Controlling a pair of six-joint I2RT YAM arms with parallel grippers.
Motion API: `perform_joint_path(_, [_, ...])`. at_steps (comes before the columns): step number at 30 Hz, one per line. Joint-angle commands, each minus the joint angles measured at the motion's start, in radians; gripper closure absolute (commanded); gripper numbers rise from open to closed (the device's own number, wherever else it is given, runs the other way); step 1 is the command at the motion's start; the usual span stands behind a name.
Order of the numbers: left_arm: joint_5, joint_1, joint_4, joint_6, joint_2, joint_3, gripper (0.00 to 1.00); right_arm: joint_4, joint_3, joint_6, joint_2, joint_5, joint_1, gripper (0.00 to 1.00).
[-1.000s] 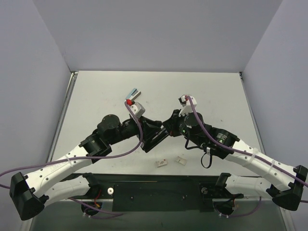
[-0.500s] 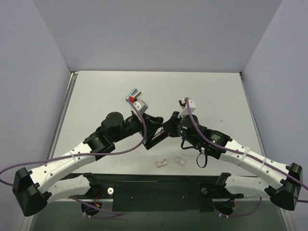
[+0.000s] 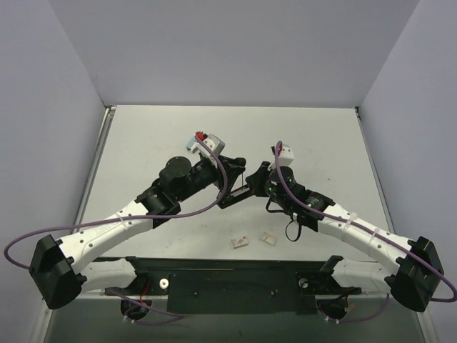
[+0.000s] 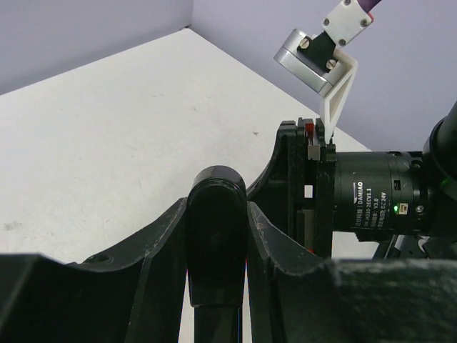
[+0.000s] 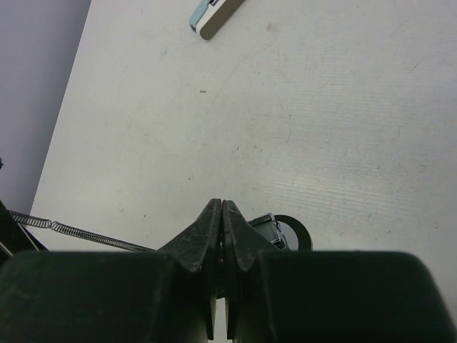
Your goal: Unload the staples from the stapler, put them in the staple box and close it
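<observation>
Both arms have stretched farther out across the table [image 3: 143, 143] since a second ago. The point where their grippers meet now sits farther from the bases, and the left wrist camera has come partly over a small blue-grey piece [image 3: 194, 141] lying on the surface.

The stapler [image 3: 234, 197] is black and is held off the table between the two arms. From above, its long axis runs on a slant from the near left up toward the far right. The left gripper [image 4: 216, 236] is clenched on it, and in the left wrist view one finger presses each flank of a rounded black bar. The right gripper [image 5: 222, 211] meets the stapler's far-right end, almost nose to nose with the left. Its fingertips are pressed tight together. Whether something thin is nipped between them cannot be told.

In the right wrist view a long thin spring [image 5: 78, 234] trails to the left, and a black part with a round end lies just beyond the tips, which suggests the stapler is opened up. The blue-grey piece [image 5: 214, 14] lies well beyond, apart from both grippers.

Two small white bits [image 3: 239, 243] rest on the table near the bases.

The next move probably turns on that slanted axis. The left arm would brace the body while the right arm, the one at the working end, draws away along the stapler's length, not across it.
</observation>
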Motion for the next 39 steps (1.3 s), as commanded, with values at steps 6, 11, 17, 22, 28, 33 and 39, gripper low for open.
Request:
perform_joint_path(6, [-0.033,0.035,0.353,-0.001,0.064,0.11,1.0,0.131,-0.008,-0.03,0.103,-0.078,-0.028,1.0])
perform_joint_path(11, [-0.028,0.072,0.41,-0.015,0.11,0.127,1.0,0.182,-0.002,-0.043,0.17,-0.116,-0.036,1.0])
perform_joint_path(17, [0.001,0.123,0.47,-0.047,0.159,0.149,1.0,0.243,-0.004,-0.038,0.229,-0.151,-0.045,1.0])
perform_joint_path(22, [0.004,0.147,0.51,-0.055,0.203,0.153,1.0,0.312,0.001,-0.017,0.281,-0.171,-0.048,1.0])
perform_joint_path(28, [-0.001,0.159,0.545,-0.046,0.252,0.147,1.0,0.397,0.018,0.005,0.344,-0.231,-0.051,1.0])
perform_joint_path(33, [0.019,0.173,0.565,-0.057,0.311,0.159,1.0,0.446,0.054,0.002,0.39,-0.256,-0.058,1.0])
perform_joint_path(39, [0.032,0.198,0.58,-0.064,0.357,0.163,1.0,0.486,0.081,0.0,0.425,-0.297,-0.077,1.0])
